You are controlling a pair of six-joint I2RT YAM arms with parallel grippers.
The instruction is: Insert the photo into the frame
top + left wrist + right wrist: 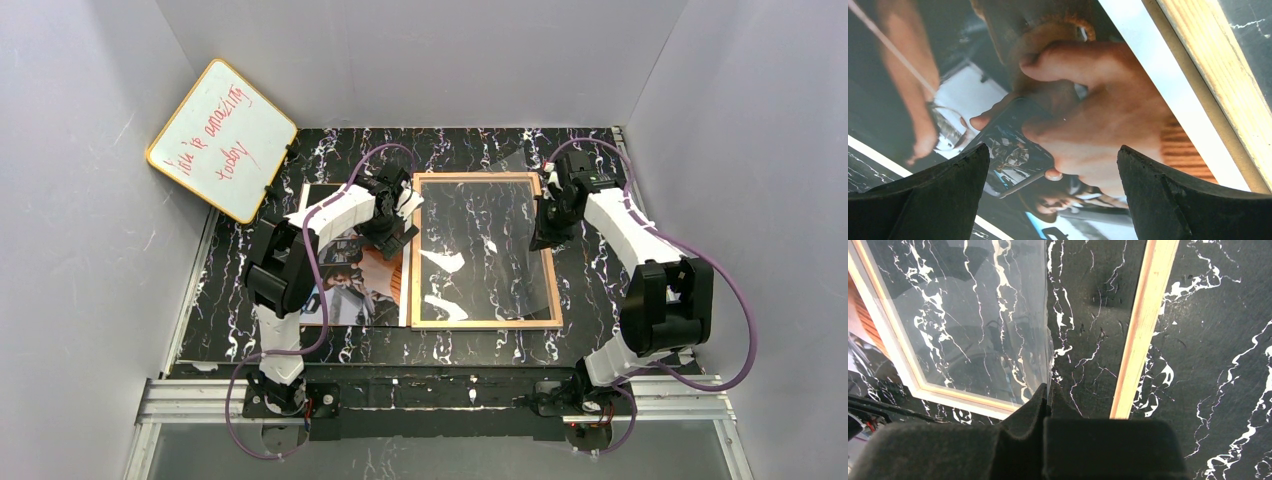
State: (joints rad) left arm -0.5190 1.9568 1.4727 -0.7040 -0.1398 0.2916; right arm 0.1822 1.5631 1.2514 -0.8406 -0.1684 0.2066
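The frame (485,323) lies tan wood side up in the middle of the table. Its wooden rail (1218,65) also shows in the left wrist view, and a rail of the frame (1143,330) crosses the right wrist view. The photo (350,290) lies picture side up just left of it, partly under my left arm. My left gripper (395,235) hangs open low over the photo (1088,100), its jaws (1053,152) wide apart and empty. My right gripper (545,235) is shut (1047,390) on the edge of a clear sheet (973,315), which tilts up over the frame's opening.
A yellow-rimmed whiteboard (220,140) with red writing leans in the back left corner. Grey walls close in the black marbled table (600,300) on three sides. Purple cables loop beside both arms.
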